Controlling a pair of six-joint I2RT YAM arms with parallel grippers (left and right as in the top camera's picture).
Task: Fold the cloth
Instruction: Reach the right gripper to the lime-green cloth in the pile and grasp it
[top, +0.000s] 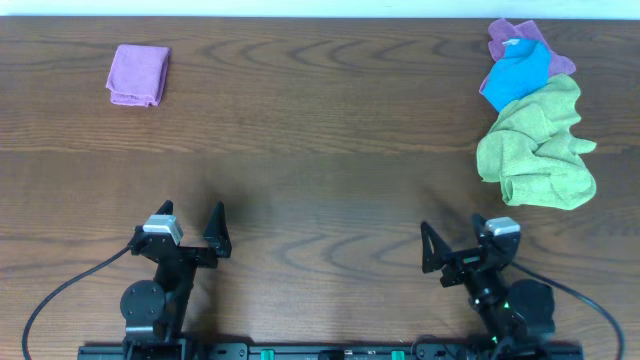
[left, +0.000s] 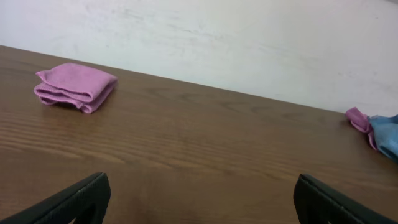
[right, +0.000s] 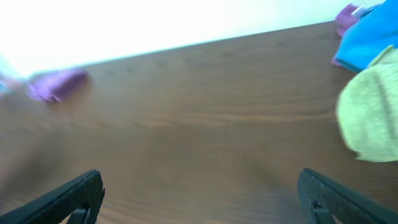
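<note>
A folded purple cloth lies at the far left of the wooden table; it also shows in the left wrist view and, blurred, in the right wrist view. At the far right lies a heap of crumpled cloths: a green one in front, a blue one behind it, a magenta one at the back. The right wrist view shows the green and blue cloths. My left gripper and right gripper are both open and empty near the front edge, the right one close to the green cloth.
The wooden table stretches between the folded cloth and the heap. A white wall runs behind the table's far edge. Black cables trail from both grippers at the front.
</note>
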